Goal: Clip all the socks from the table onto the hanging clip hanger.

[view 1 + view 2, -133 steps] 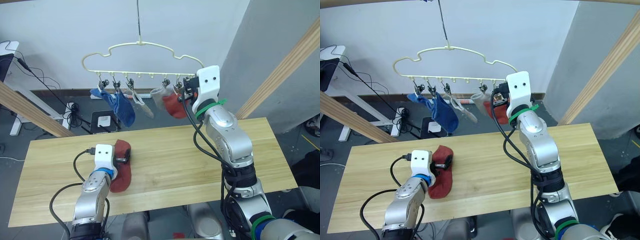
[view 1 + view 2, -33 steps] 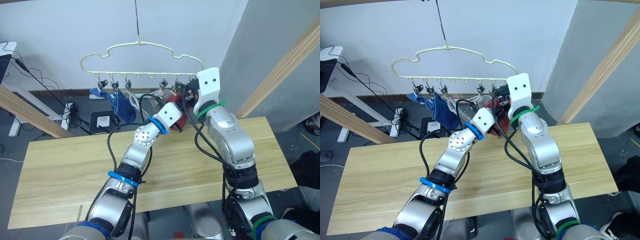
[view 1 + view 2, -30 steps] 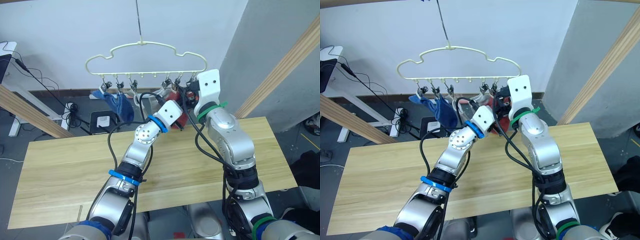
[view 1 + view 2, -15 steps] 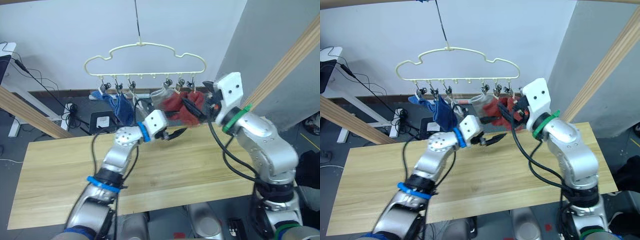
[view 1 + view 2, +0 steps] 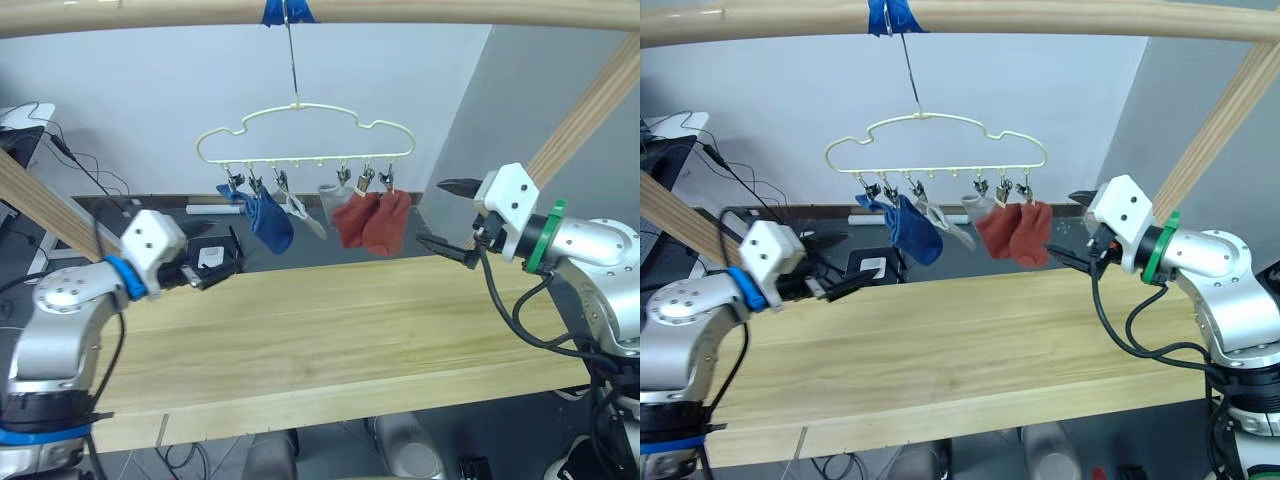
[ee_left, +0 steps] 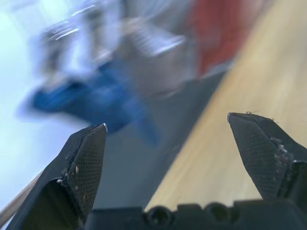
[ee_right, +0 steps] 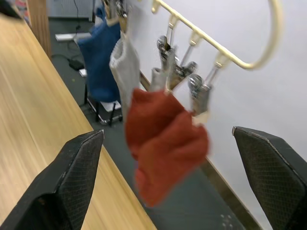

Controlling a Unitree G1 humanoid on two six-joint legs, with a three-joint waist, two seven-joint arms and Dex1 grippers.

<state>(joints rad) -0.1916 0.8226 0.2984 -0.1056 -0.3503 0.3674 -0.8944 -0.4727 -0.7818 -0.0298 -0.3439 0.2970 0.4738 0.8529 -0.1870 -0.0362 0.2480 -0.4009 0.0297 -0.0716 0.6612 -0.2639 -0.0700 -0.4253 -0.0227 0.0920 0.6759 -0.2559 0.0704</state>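
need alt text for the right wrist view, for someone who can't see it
Two rust-red socks hang clipped to the cream clip hanger, with a grey sock and blue sock clipped further along. The right gripper is open and empty, its black fingers framing the socks, with the wooden table alongside.

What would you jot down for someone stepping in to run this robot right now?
Left claw: open, empty, held above the left end of the table.
Right claw: open, empty, just right of the clip hanger.
Socks: two blue, two grey and two rust-red hang clipped along the hanger's bar.
Done: six socks clipped, none on the table in view.
Left: apparently nothing; check that the clips hold.
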